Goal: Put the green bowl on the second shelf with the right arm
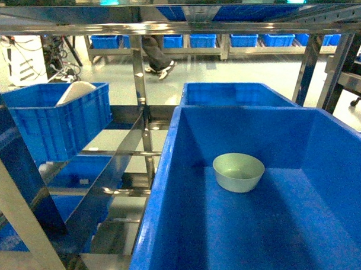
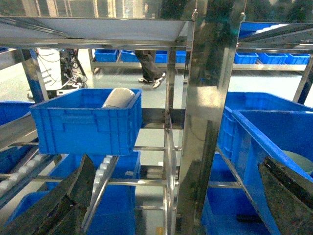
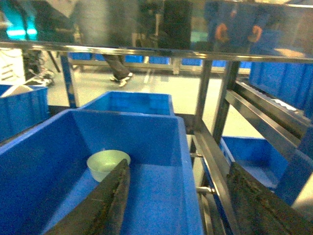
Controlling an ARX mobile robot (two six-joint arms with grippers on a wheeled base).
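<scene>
The green bowl [image 1: 239, 172] stands upright and empty on the floor of a large blue crate [image 1: 170, 188], toward its back. In the right wrist view the green bowl [image 3: 105, 164] shows just past the left fingertip. That crate rests on a steel tier of bars and rails, the second shelf [image 1: 110, 153]. My right gripper [image 3: 180, 169] is open and holds nothing; it hangs over the crate's right wall, apart from the bowl. My left gripper [image 2: 177, 166] is also open and empty, facing a steel upright. Neither gripper shows in the head view.
A smaller blue crate [image 1: 55, 121] holding a white dish-like object [image 1: 76, 91] sits on the left side. Another blue crate [image 1: 232, 93] stands behind the big one. A steel shelf beam [image 1: 165, 26] runs low overhead. A shiny upright post [image 2: 205, 122] stands close ahead of the left gripper.
</scene>
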